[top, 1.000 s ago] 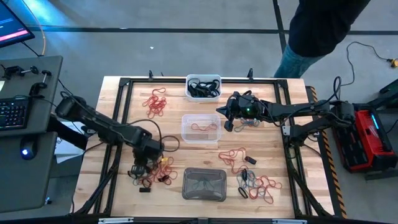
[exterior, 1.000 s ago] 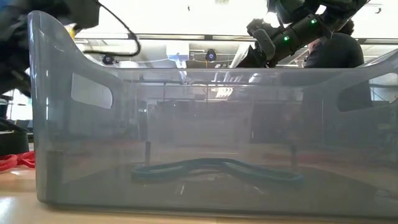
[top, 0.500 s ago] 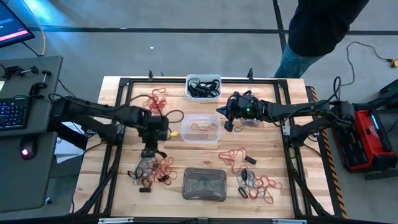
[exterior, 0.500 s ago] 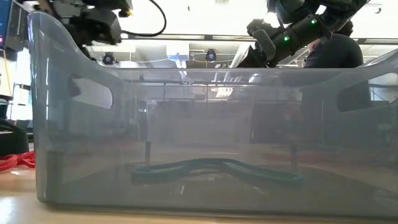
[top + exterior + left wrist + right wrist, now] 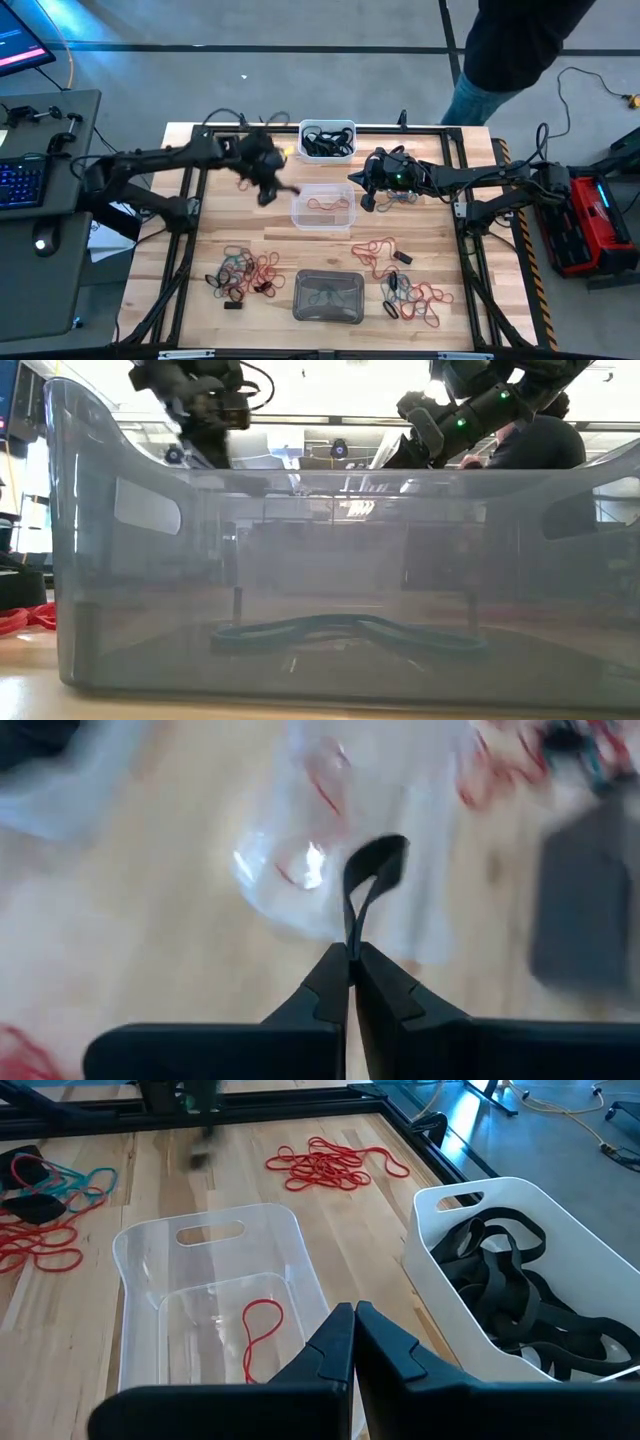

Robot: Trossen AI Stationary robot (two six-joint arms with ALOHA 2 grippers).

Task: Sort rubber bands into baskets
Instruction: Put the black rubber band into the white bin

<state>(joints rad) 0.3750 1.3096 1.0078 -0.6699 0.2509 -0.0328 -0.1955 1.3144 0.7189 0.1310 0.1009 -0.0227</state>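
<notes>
Fingers (image 5: 330, 982) of the left gripper (image 5: 268, 186) pinched fully together on a black rubber band (image 5: 372, 878) — loop dangling past the tips, carried between the clear basket (image 5: 322, 206) and the white basket (image 5: 327, 140); white one already holds the black bands (image 5: 520, 1295), so likely headed there; clear basket has a single red band (image 5: 262, 1323) — colour per tub. Right gripper (image 5: 368, 192) closed with nothing in it, parked beside the clear basket, waiting. Grey basket (image 5: 328, 296) at the near edge holds a teal band (image 5: 340, 628); unsorted mixed bands (image 5: 245, 275) lie left of it, more red bands (image 5: 250, 163) at the far left.
</notes>
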